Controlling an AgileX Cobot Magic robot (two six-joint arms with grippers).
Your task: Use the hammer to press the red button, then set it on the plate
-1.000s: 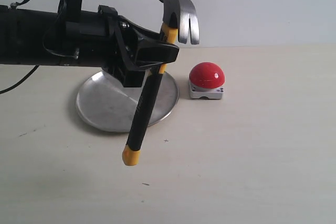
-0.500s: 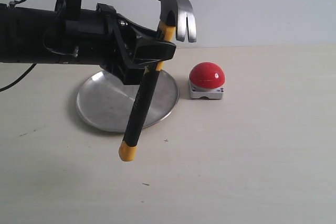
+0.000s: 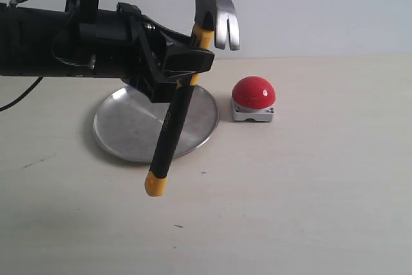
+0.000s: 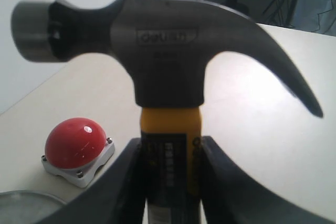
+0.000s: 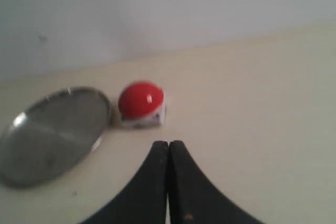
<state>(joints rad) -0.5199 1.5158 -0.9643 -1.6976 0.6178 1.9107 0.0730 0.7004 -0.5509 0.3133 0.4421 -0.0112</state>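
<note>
The left hand (image 3: 188,69) grips the hammer (image 3: 171,120) tight near the top of its handle. The hammer hangs in the air in the middle of the outside view, head up and yellow end down.

In the last second it has slid a little to the left. The yellow end has also come up a bit, and the head has leaned a little further from the red button (image 3: 253,92). The button sits on the bench (image 3: 309,191) just right of the plate (image 3: 122,133). The head is now high up and to the left of it. I think the hammer is not lined up for a press. It would need to come right and down to push the dome.

The outside view shows the whole hammer, with its handle crossing in front of the plate. The left wrist view cannot show that. It shows instead the dark head close up and two black fingers hugging the yellow neck.

Only the right wrist view shows the right hand (image 5: 168,148). Its fingers are pressed together and hold nothing.
</note>
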